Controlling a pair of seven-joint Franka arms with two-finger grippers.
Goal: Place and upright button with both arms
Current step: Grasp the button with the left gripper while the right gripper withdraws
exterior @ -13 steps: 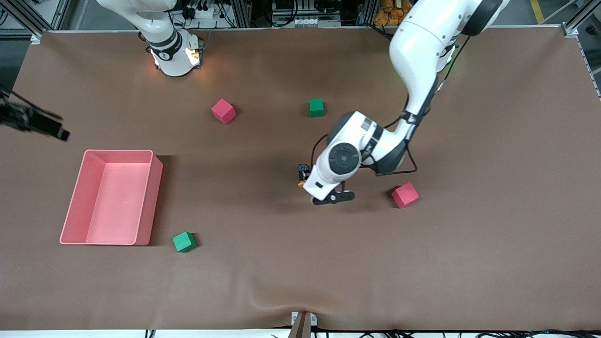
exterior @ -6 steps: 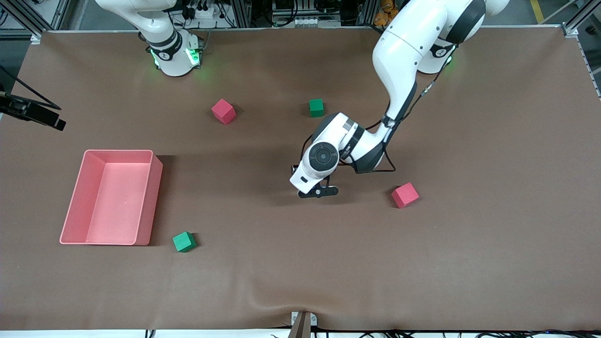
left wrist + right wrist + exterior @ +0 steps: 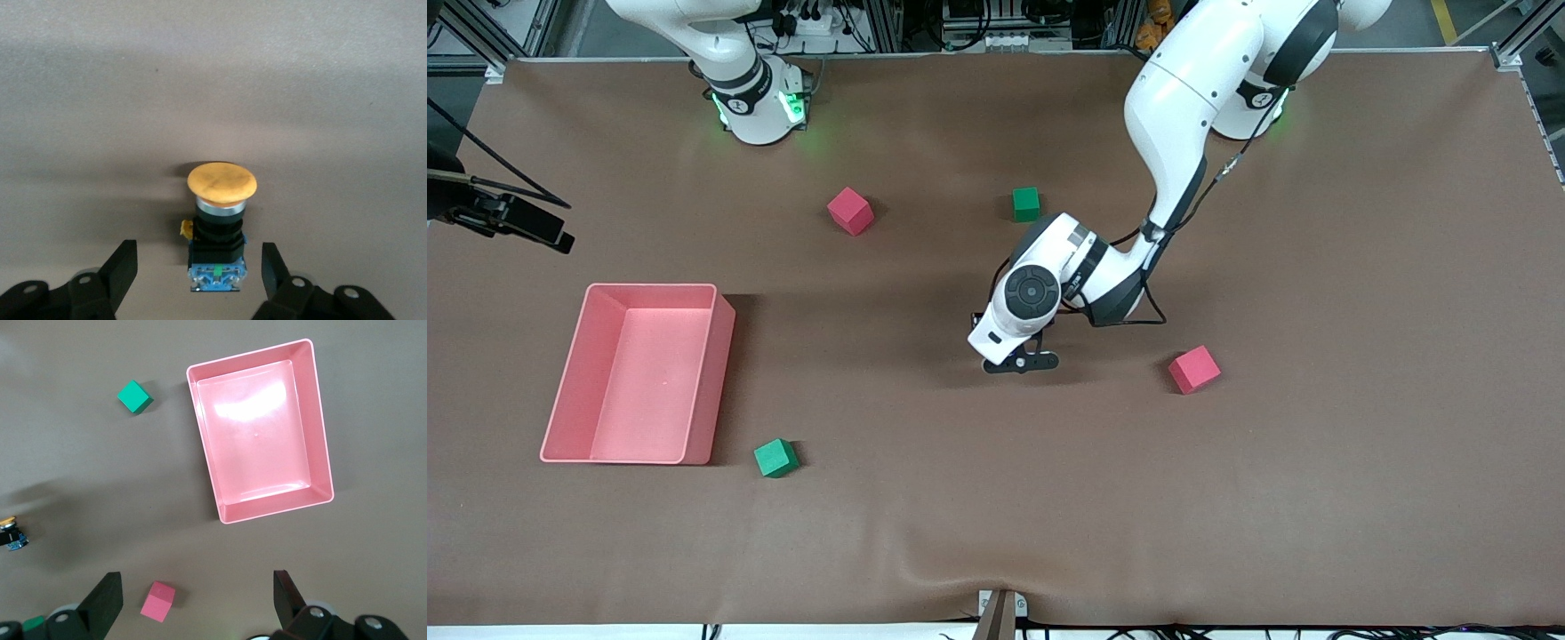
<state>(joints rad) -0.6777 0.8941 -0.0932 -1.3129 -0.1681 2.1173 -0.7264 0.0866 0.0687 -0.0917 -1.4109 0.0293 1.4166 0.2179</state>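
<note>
Left wrist view showed we had the left gripper [image 3: 200, 280] low at mid-table, fingers spread either side of the button [image 3: 219, 230] lying on its side, lined up to grab it, while the right gripper [image 3: 197, 600] waited wide open above the pink bin [image 3: 260, 430].

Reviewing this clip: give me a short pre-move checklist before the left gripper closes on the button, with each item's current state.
1. Button lies between the left gripper fingers: ok.
2. Left gripper open, fingers clear of the button body: ok.
3. Button upright on the table: not ok, it lies on its side.
4. Right gripper open and waiting high over the pink bin: ok.
5. Cubes clear of the button: ok.
</note>
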